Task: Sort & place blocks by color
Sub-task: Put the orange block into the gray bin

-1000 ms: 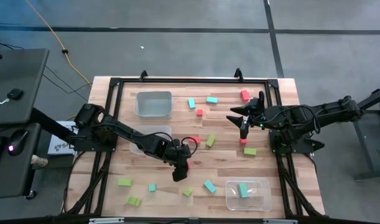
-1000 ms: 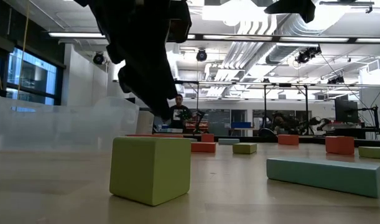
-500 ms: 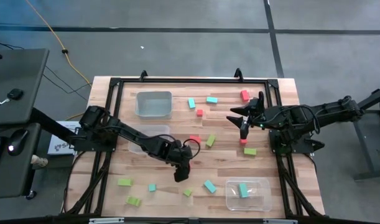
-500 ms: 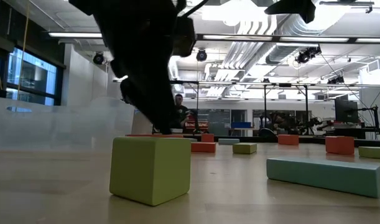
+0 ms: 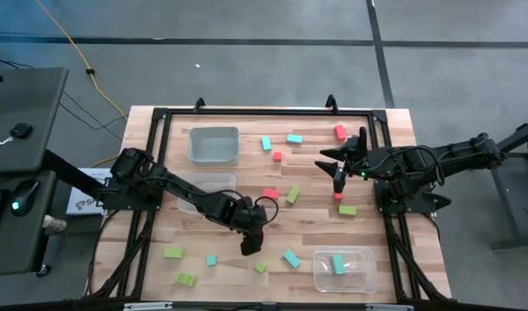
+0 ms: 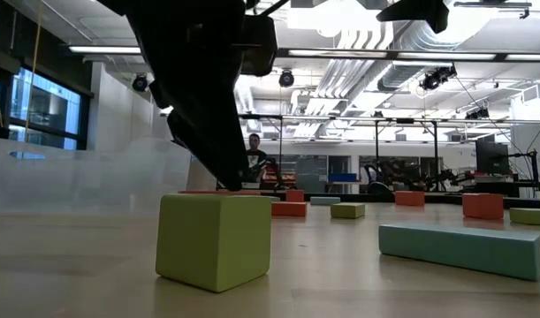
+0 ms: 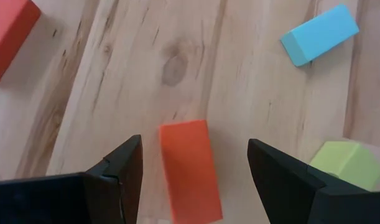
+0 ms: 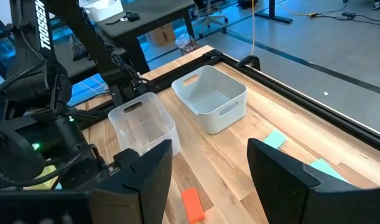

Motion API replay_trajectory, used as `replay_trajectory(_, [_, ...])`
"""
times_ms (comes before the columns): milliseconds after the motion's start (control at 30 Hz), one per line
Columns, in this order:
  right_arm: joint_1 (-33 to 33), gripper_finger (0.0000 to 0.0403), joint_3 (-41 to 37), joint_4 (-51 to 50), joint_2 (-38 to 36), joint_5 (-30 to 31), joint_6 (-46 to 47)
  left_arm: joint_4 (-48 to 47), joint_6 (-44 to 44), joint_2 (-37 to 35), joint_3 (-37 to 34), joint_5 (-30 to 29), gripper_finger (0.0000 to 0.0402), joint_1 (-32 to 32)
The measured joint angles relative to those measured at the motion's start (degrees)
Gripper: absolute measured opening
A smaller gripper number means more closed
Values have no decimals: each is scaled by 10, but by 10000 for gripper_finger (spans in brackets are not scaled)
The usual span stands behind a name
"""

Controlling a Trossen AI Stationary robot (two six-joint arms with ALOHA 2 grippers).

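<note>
Red, lime green and teal blocks lie scattered on the wooden table (image 5: 160, 225). My left gripper (image 5: 249, 244) is open, low over the table's near middle. Its fingers stand on either side of a red bar (image 7: 188, 168) without touching it. In the high view the gripper hides this bar. A lime cube (image 7: 345, 163) and a teal bar (image 7: 317, 34) lie to the front right. My right gripper (image 5: 337, 170) is open and empty, above the table's right middle, with a red block (image 5: 338, 196) near it.
A white tub (image 5: 213, 144) stands at the far left. A clear tub (image 5: 213, 186) is partly under my left arm. A clear tub (image 5: 359, 278) near the front right holds a teal block (image 5: 337, 263). A lime cube (image 6: 215, 238) and a teal bar (image 6: 462, 249) lie close to the low camera.
My left gripper has gone down a little toward the table.
</note>
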Motion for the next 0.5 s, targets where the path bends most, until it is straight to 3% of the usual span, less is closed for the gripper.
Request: replay_trajectory(500, [0, 197, 0, -1, 0, 0, 1, -5, 1, 57, 27, -2, 225, -6])
